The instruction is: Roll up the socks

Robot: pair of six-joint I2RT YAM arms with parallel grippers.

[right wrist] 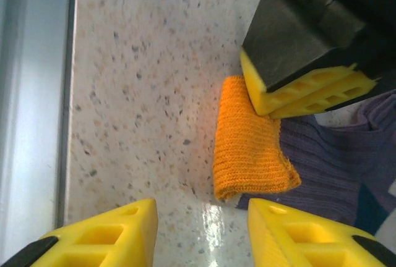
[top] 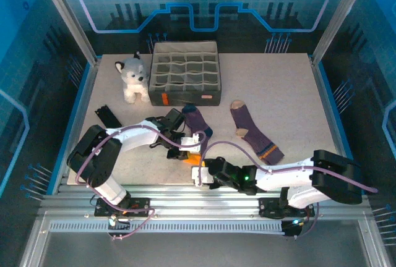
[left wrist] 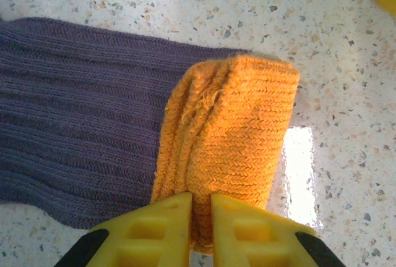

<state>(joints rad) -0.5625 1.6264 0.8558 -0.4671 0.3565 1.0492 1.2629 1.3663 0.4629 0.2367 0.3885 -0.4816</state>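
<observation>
On the overhead camera I have the plush husky [top: 131, 79] sitting at about ten o'clock on the table [top: 281, 88]. It is just beside the left wall of a grey fabric organizer [top: 184, 72], which stands at twelve o'clock against the far edge. A small black object [top: 111, 117] lies near nine o'clock; I cannot tell what it is.

My left hand [left wrist: 200, 204] is clenched on the orange cuff [left wrist: 230, 128] of the navy-heeled sock [top: 197, 123]. In its wrist camera the cuff is folded over on itself into a thick wad and pinched between the two yellow fingers. The purple ribbed leg runs off toward nine o'clock in that view. From overhead, this sock lies near the middle of the table, with its toe toward twelve o'clock and its cuff end toward six o'clock, near the front edge.

My right hand [right wrist: 201, 233] is released, its fingers partly open near the orange cuff. In its own camera the folded cuff sits at about twelve o'clock of the gap, apart from both fingers.

The tan-heeled sock [top: 253, 132] lies flat at three o'clock of the first sock, apart from it and from both hands. Its toe points toward twelve o'clock and its cuff slants toward five.
</observation>
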